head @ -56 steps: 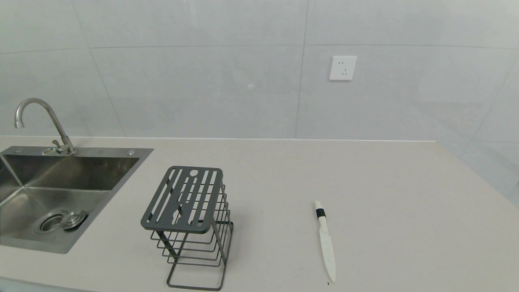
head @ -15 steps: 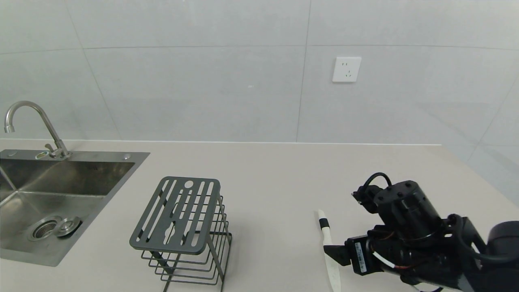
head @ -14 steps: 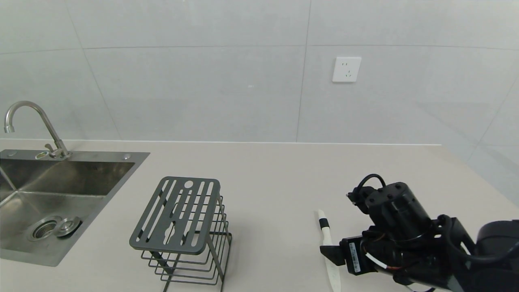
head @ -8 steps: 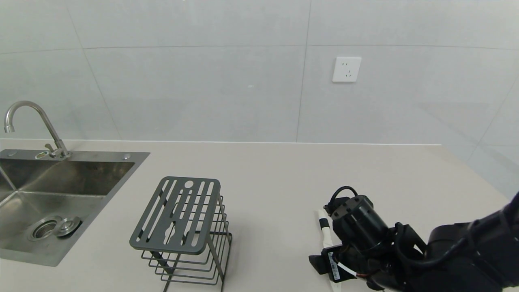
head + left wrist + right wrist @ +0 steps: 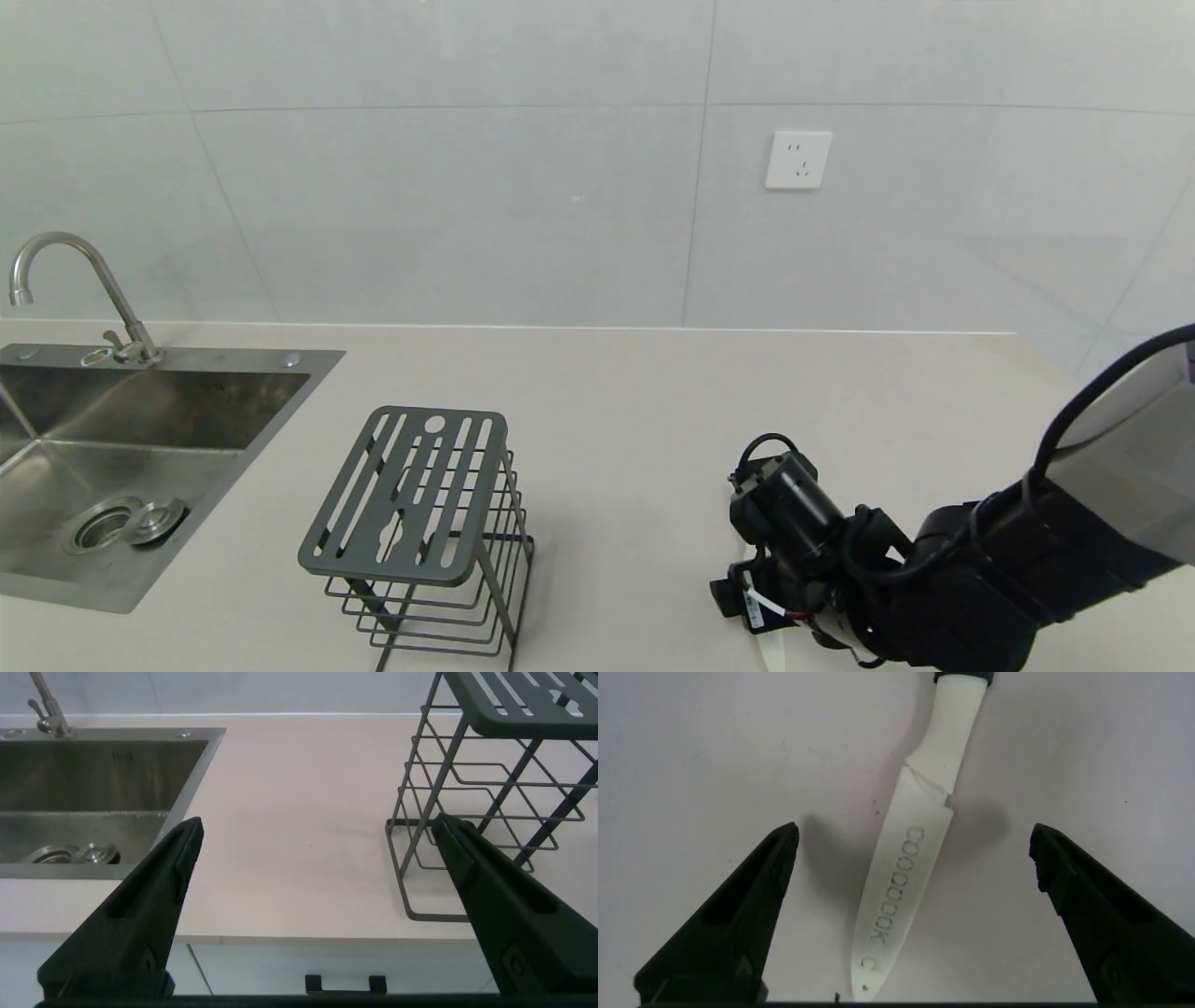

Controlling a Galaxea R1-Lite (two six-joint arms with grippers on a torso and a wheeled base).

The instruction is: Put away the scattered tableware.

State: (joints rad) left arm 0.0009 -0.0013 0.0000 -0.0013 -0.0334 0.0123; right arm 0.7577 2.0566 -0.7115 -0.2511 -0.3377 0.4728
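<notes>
A white knife [image 5: 920,831] with a white handle and a dark band lies flat on the beige counter [image 5: 635,401]. My right gripper [image 5: 913,835] hangs open straight above its blade, one finger on each side and clear of it. In the head view the right arm [image 5: 840,569] covers most of the knife at the front right. A dark wire knife rack [image 5: 420,523] with a slotted top stands at the front centre. My left gripper [image 5: 318,821] is open and holds nothing, near the counter's front edge, between the sink [image 5: 93,793] and the rack [image 5: 505,784].
A steel sink [image 5: 121,448] with a tap [image 5: 84,280] and a drain plug is set into the counter's left end. A tiled wall with a socket [image 5: 798,159] runs along the back. Bare counter lies between the rack and the knife.
My right arm has come in from the right and lowered over the knife, now hiding most of it in the head view. The knife and rack have stayed put.
</notes>
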